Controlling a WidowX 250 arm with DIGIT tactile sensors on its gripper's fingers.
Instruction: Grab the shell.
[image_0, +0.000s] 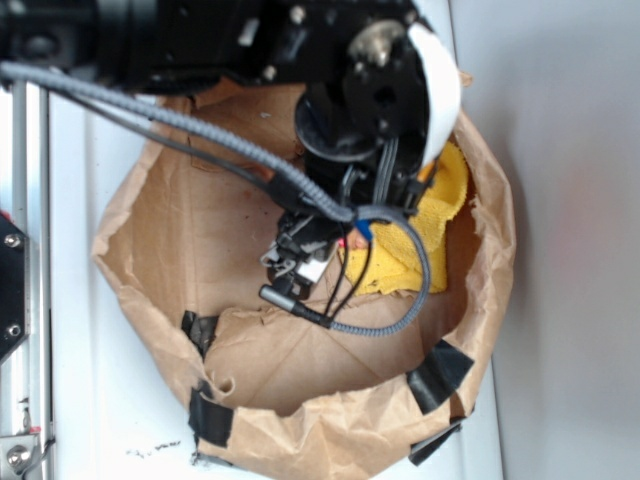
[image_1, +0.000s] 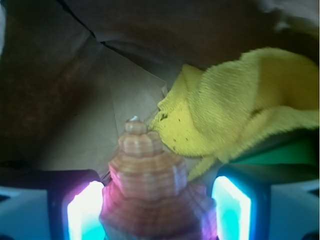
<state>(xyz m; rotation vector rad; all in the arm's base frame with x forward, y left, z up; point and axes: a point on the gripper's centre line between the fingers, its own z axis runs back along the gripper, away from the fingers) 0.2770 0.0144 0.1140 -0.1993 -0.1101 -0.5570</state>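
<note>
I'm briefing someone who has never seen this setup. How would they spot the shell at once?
Find the brown paper bag with its rolled-down rim, then the yellow cloth lying inside it. The shell sits just beside the cloth's edge, between the fingers of the hand. Unlike the soft yellow cloth and the green block behind it, it is a hard, orange-brown, ridged spiral that narrows to a point.

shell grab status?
Done: the arm is down inside the paper bag and the pincer straddles the shell, one finger on each side. In hand: closing; a sliver of gap shows at the right, so contact is unclear. Left: clamp and lift it away from the yellow cloth.
</note>
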